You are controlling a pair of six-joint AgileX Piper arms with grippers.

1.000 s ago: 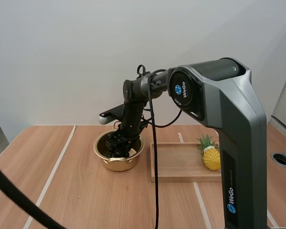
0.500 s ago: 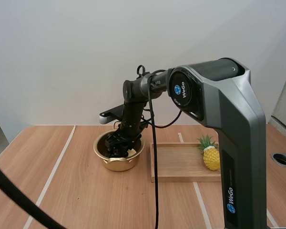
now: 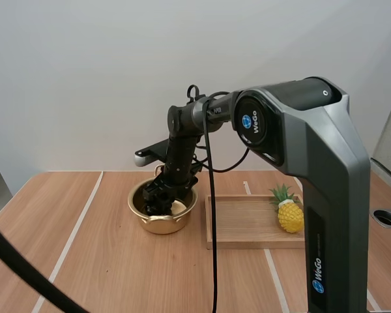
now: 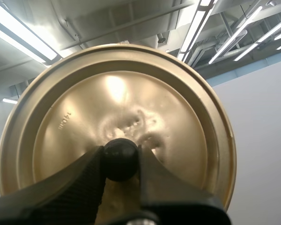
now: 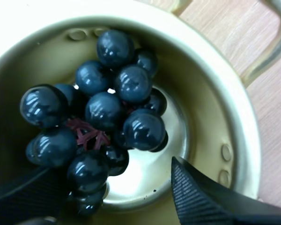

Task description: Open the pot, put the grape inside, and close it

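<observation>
**A:** Pot contents?
**B:** The round gold metal pot (image 5: 234, 117) holds the bunch of glossy dark-blue grapes (image 5: 103, 112), which has a reddish stem at its centre. The bunch sits right under the right gripper (image 5: 107, 178), between its fingers.
**A:** Right gripper state?
**B:** Released. Its ribbed black fingers are spread wide inside the rim. One is clear of the bunch, with bare pot floor in between. The other is just beside the berries; can't tell if it touches.
**A:** Lid?
**B:** Off the pot. The left gripper (image 4: 120, 160) is clenched on the round black knob (image 4: 119, 151) of the gold metal lid (image 4: 173, 89). The lid is a shallow disc with a raised ring near its edge and dimpled metal around the knob.
**A:** Anything else?
**B:** A flat rectangular wooden tray (image 3: 241, 225) lies to the right gripper's right, just beside the pot. A yellow toy pineapple (image 3: 289, 215) stands upright at the tray end farthest from the gripper. Everything sits on a wood-grain table (image 3: 104, 261).
</observation>
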